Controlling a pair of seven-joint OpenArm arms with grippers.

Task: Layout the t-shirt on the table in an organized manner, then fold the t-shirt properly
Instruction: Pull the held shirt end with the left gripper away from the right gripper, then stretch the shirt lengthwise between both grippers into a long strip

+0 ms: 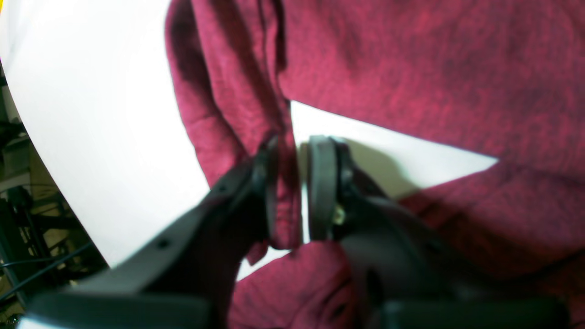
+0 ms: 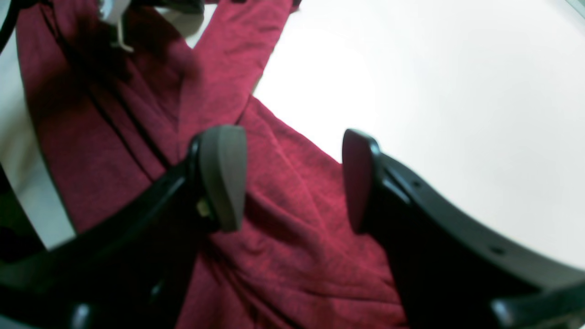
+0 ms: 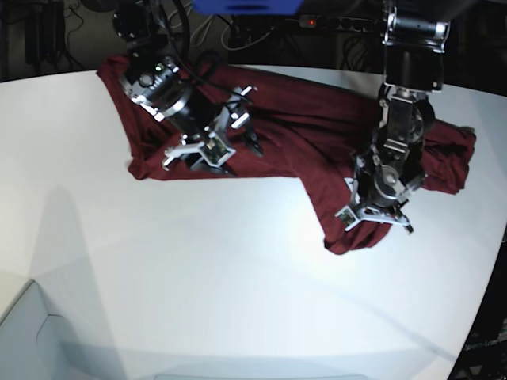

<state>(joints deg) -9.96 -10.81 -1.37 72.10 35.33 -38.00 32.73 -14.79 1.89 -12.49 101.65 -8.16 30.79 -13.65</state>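
left tool [image 1: 292, 187] nearly closed above t-shirt [image 1: 411, 68] fold; right tool [image 2: 292, 178] spread above t-shirt.

Dark cables [image 3: 210, 28] and a power strip [image 3: 333, 22] behind.

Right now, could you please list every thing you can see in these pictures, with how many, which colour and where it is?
t-shirt: one, dark maroon, crumpled across the far part of the table, from the far left to the right edge.
table: one, white and glossy, fills most of the base view; its near half carries only shadows.
cables and equipment: several, dark, behind the table's far edge; too dim to tell apart.
left hand: one, black, near the table's right side; a narrow fold of the t-shirt lies beneath its nearly closed fingers.
right hand: one, black, at the far left; its fingers stand wide apart over the cloth and hold nothing.
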